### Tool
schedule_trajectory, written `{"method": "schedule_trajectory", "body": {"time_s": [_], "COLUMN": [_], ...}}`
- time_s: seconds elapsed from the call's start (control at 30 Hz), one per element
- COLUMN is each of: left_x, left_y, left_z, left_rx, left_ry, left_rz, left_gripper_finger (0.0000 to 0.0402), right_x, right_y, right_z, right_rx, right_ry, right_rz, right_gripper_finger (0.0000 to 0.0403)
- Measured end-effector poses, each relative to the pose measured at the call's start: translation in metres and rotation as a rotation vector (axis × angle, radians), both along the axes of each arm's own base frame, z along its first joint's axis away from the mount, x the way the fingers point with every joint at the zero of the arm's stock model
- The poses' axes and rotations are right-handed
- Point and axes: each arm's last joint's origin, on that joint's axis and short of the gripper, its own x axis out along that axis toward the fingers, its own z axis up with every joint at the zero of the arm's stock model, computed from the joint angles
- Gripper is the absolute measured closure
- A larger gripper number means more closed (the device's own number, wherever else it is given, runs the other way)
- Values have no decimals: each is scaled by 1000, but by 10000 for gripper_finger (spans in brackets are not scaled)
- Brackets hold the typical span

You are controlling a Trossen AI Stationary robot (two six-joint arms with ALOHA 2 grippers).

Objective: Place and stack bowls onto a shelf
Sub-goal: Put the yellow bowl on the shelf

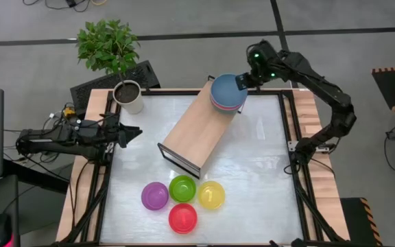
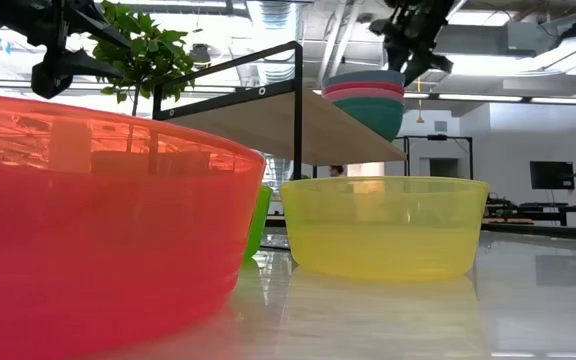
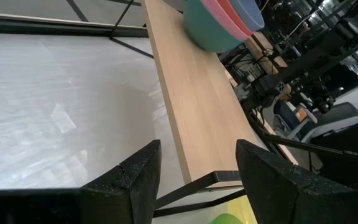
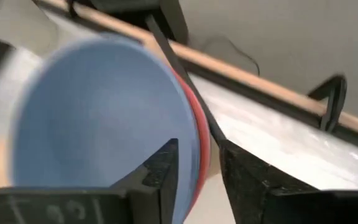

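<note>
Right tool (image 1: 241,81) has let go of the rim of the blue bowl (image 1: 226,90), top of the stack on the shelf (image 1: 196,127). My worry: that stack sits right at the end of the board under the tool, so a sloppy pull-off could drag it over. Left tool (image 3: 197,180) is half open, idle, the shelf ahead of it. The purple bowl (image 1: 154,196), green bowl (image 1: 182,187), yellow bowl (image 1: 211,195) and red bowl (image 1: 182,217) sit on the counter (image 1: 266,178), well away from both tools.

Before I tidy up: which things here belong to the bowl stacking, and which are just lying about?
Job: shelf; stacked bowls at right gripper; purple, green, yellow, red bowls.
Lying about: plant pot; left gripper waits open.
</note>
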Motion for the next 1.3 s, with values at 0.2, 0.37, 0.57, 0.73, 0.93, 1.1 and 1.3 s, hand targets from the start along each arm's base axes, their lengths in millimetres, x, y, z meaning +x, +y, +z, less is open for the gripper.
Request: {"method": "schedule_trajectory", "body": {"time_s": [0.2,0.37,0.57,0.73,0.93,1.1,1.3], "left_x": [0,0,0,0,-1,-1,-1], "left_y": [0,0,0,0,0,0,-1], "left_z": [0,0,0,-1,-2,-4,-8], "left_rx": [0,0,0,0,-1,-19,-60], "left_ry": [-1,0,0,6,27,42,74], "left_rz": [0,0,0,0,1,-3,-12], "left_gripper_finger": [209,209,209,209,209,209,209], "right_x": [-29,-38,-2,25,50,71,89], "right_y": [25,70,135,199,255,281,293], "right_z": [44,52,-2,-58,-115,-151,-187], "right_rx": [-118,-76,66,173,209,146,141], "right_ry": [-165,-188,5,22,19,103,187], "right_rz": [-9,136,305,434,560,687,741], "right_gripper_finger": [248,253,257,257,255,257,259]}}
